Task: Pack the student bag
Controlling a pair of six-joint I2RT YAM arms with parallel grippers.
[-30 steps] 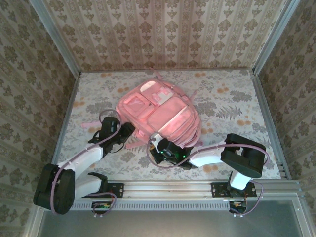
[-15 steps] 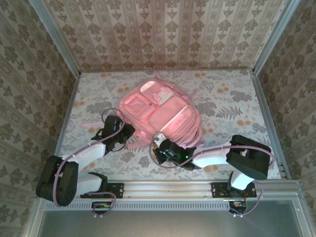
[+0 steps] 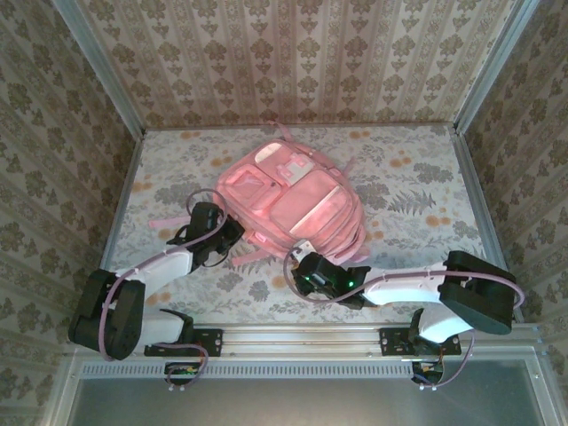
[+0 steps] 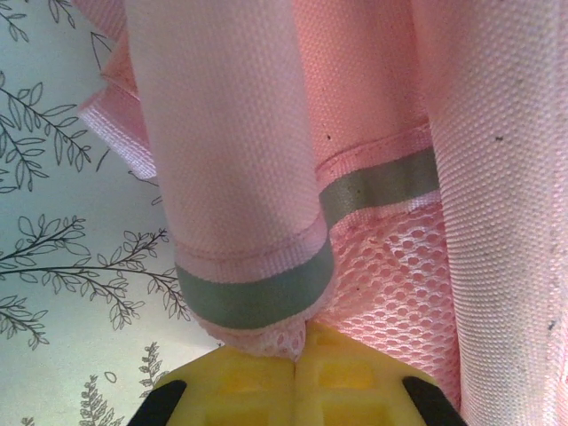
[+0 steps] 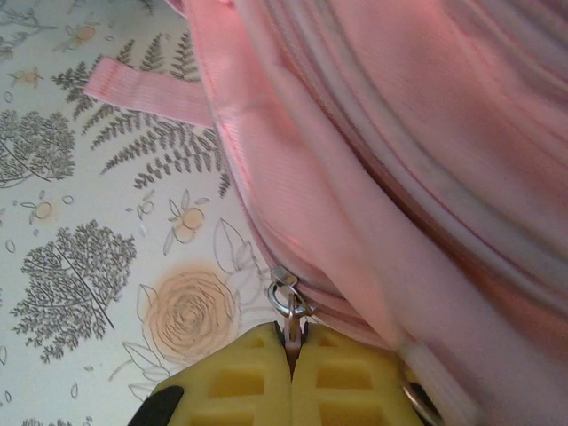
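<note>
The pink student bag [image 3: 293, 195] lies front up in the middle of the table. My left gripper [image 3: 232, 235] is at its near-left edge. In the left wrist view the yellow jaws [image 4: 297, 351] are shut on the bag's pink mesh edge [image 4: 293, 337], under a grey-banded strap [image 4: 257, 297]. My right gripper [image 3: 308, 257] is at the bag's near edge. In the right wrist view it [image 5: 291, 342] is shut on the metal zipper pull [image 5: 288, 306] of the bag [image 5: 399, 133].
A floral cloth [image 3: 417, 195] covers the table, walled on three sides. A loose pink strap [image 5: 146, 93] lies flat on the cloth beside the bag, and another [image 3: 164, 224] trails left of my left gripper. A metal rail [image 3: 302, 337] runs along the near edge.
My left gripper has closed on the bag's mesh edge. The right arm has moved right along the bag's near edge with the zipper pull. The bag has shifted slightly right.
</note>
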